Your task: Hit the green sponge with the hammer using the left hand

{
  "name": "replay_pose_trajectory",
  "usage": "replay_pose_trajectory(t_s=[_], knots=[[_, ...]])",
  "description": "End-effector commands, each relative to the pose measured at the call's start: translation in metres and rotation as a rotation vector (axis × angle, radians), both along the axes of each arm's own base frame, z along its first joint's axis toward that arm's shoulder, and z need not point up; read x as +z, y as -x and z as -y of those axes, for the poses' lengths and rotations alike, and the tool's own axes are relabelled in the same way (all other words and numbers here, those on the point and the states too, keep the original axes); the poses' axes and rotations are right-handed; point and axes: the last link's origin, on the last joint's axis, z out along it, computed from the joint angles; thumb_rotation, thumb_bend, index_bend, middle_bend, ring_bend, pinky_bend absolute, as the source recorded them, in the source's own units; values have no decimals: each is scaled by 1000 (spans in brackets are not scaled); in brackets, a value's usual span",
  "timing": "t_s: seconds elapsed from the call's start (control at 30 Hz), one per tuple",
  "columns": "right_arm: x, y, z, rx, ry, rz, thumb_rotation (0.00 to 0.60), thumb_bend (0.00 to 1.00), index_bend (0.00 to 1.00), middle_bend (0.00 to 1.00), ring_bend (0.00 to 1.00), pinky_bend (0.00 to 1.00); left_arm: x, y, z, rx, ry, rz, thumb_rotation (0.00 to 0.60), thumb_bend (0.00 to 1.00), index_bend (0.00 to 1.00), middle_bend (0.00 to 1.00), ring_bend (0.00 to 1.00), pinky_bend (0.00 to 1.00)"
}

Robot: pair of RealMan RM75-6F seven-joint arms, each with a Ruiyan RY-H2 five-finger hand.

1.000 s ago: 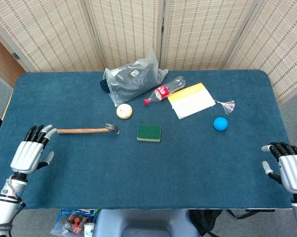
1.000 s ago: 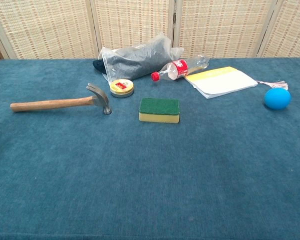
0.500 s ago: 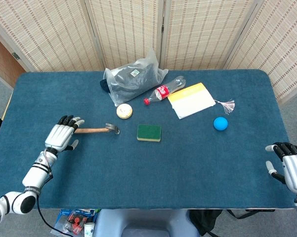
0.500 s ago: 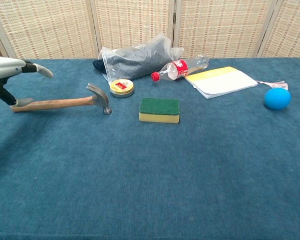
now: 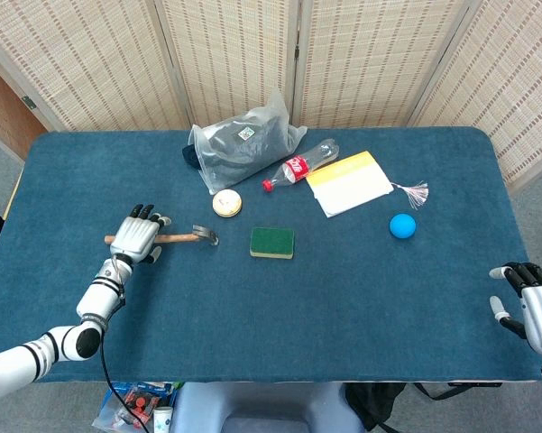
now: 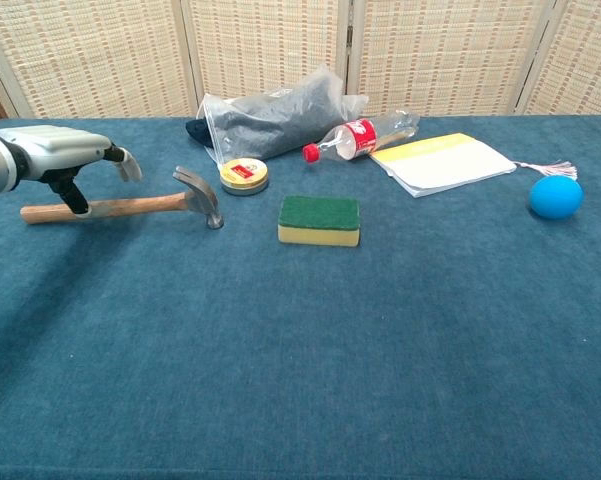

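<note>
Fingers of the left hand (image 6: 60, 150) spread over the hammer (image 6: 130, 205) handle, gripping nothing. Green sponge (image 6: 319, 219) lies just beside the hammer's head. Right hand (image 5: 538, 311) hangs open, well apart.

From my head view, my left hand (image 5: 139, 236) covers the middle of the hammer (image 5: 195, 235) handle, so I cannot tell whether the fingers (image 5: 142, 213) touch the wood. My right hand (image 5: 534, 305) is cut off by the picture's right edge. In the chest view, my left forearm runs off the left edge, and my right hand does not appear. The label on the round tin (image 6: 244, 175) is too small to read. The dark contents of the plastic bag (image 6: 270, 112) cannot be made out.
</note>
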Motion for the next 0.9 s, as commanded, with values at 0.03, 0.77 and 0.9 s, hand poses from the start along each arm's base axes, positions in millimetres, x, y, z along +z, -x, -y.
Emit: replay_pose_trajectory(t_s=[0.03,0.77,0.9], knots=[[1,2,-1,-5,5,-2,600,323,369,339,261,294,-10,-6,-4,10,15,-10,600,387,210,260,64,0],[5,13,-5,-35,16,5,600,322,370,339,261,294,-31,-15,-13,45,37,-27,600,387,286,358,133,0],[5,13,-4,-36,16,6,600,321,369,339,261,294,-34,-16,-14,42,40,-30,600,395,318,387,156,0]])
